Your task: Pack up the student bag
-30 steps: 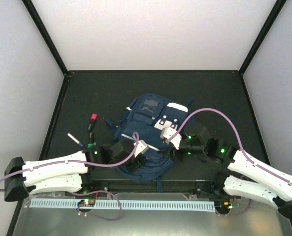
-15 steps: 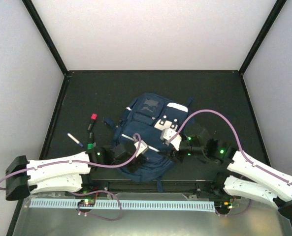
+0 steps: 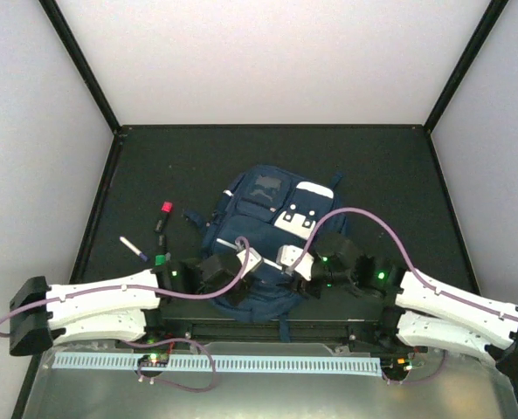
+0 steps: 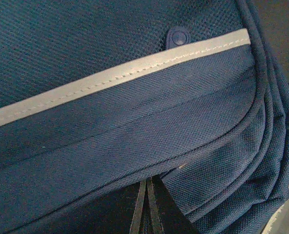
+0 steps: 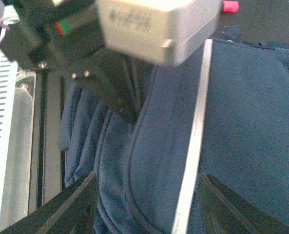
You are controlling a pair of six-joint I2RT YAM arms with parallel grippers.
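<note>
Leftward of the student bag (image 3: 267,196), loose pens (image 3: 162,218) lay on the table (image 3: 154,166). The left tool (image 4: 145,183) was closed tight against the bag's near seam. The navy, white-striped bag lay flat, its contents hidden. The right tool (image 5: 146,174) hovered above it, spread wide and empty.

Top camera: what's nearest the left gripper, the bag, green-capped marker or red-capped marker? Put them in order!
1. Student bag, right under the left gripper.
2. Green-capped marker, to its left.
3. Red-capped marker, left and farther back.
</note>
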